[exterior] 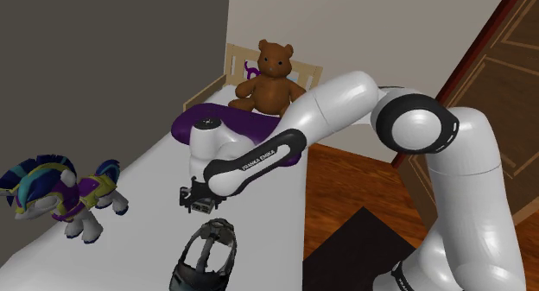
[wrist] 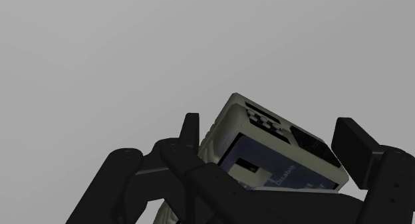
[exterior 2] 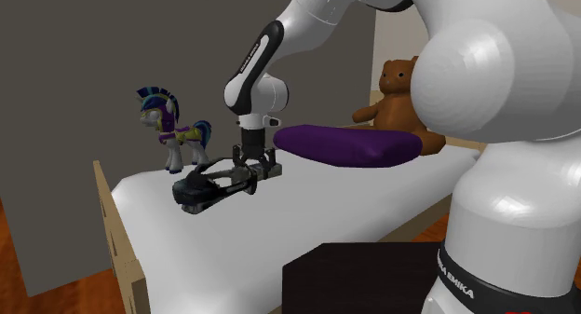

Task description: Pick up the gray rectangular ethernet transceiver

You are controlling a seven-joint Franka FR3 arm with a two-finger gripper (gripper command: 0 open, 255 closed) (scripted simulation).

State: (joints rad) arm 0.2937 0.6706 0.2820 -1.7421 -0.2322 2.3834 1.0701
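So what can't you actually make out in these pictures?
Wrist view: the label on the transceiver is too small to read; the gripper covers its lower end.
Shoulder view: the black headset is cut off by the bottom edge.
Second exterior view: the arm hides part of the teddy bear.

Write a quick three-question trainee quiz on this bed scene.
1. True or false: the teddy bear lies on the floor.
2. Besides the transceiver, which thing lies nearest the gripper? A teddy bear; B black headset; C desk lamp.
3. Fill in: the black headset lies on the white ___.
Key: 1 false; 2 B; 3 bed.
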